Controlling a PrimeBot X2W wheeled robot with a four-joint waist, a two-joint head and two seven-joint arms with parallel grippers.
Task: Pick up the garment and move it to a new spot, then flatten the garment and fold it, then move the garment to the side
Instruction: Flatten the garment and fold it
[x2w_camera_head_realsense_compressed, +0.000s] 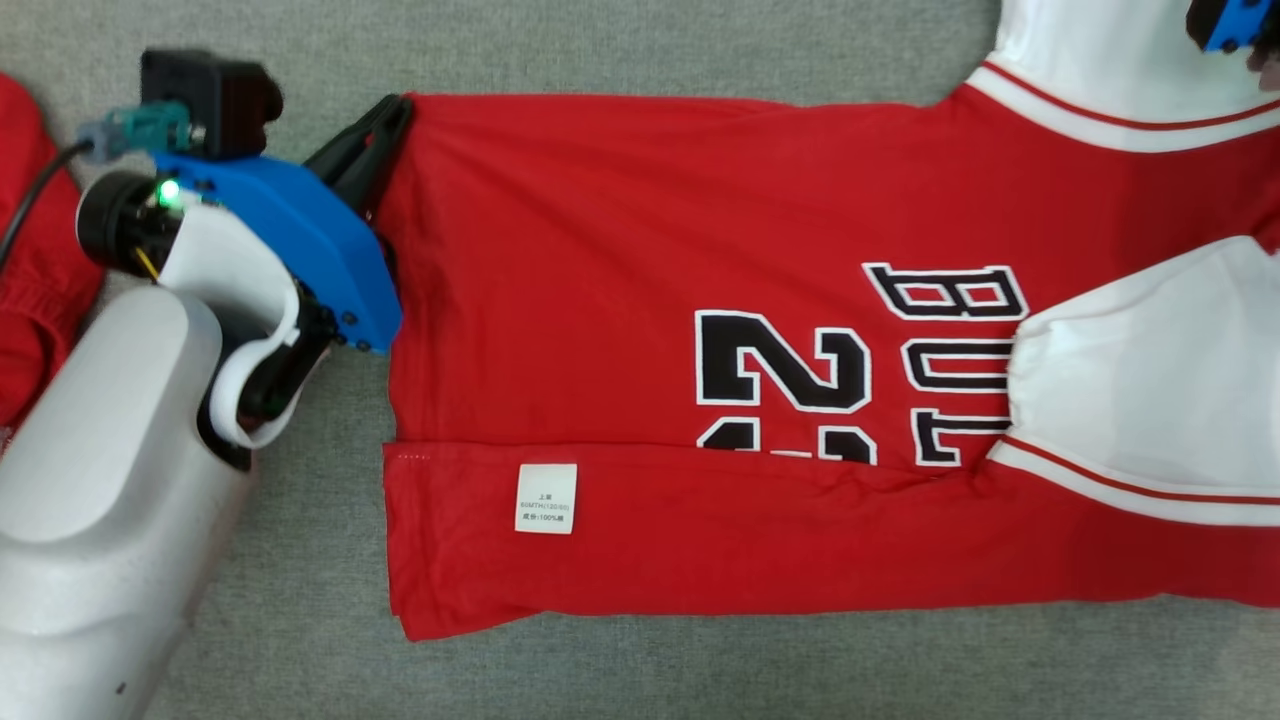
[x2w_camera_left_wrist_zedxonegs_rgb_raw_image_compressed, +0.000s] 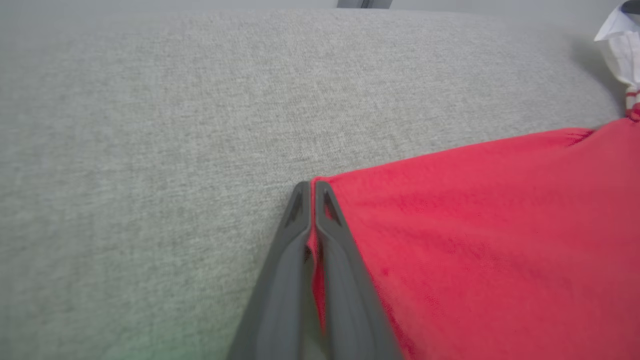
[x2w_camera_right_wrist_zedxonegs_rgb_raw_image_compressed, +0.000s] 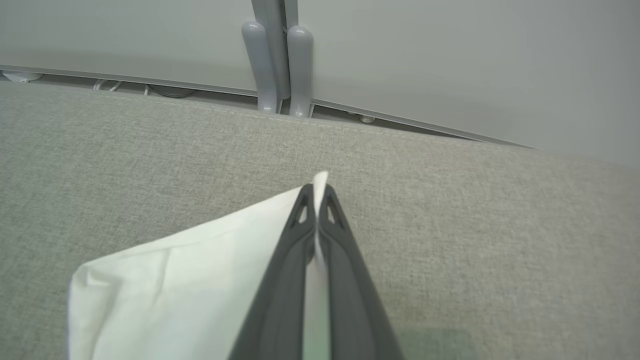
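The garment (x2w_camera_head_realsense_compressed: 620, 280) is a red jersey with white sleeves and black lettering, lying flat across the grey cloth surface, its near long side folded over with a white label (x2w_camera_head_realsense_compressed: 546, 498) showing. My left gripper (x2w_camera_head_realsense_compressed: 392, 108) is shut on the garment's far hem corner (x2w_camera_left_wrist_zedxonegs_rgb_raw_image_compressed: 330, 182); red cloth shows between its fingers (x2w_camera_left_wrist_zedxonegs_rgb_raw_image_compressed: 295, 235). My right gripper (x2w_camera_right_wrist_zedxonegs_rgb_raw_image_compressed: 315, 187) is shut on the tip of a white sleeve (x2w_camera_right_wrist_zedxonegs_rgb_raw_image_compressed: 200, 270), at the far right corner in the head view, where its blue mount (x2w_camera_head_realsense_compressed: 1235, 22) shows.
Another red piece of cloth (x2w_camera_head_realsense_compressed: 30, 260) lies at the left edge beside my left forearm (x2w_camera_head_realsense_compressed: 100, 480). The grey fabric surface (x2w_camera_head_realsense_compressed: 300, 660) extends around the jersey. Beyond its far edge stands a grey wall with a post (x2w_camera_right_wrist_zedxonegs_rgb_raw_image_compressed: 277, 55).
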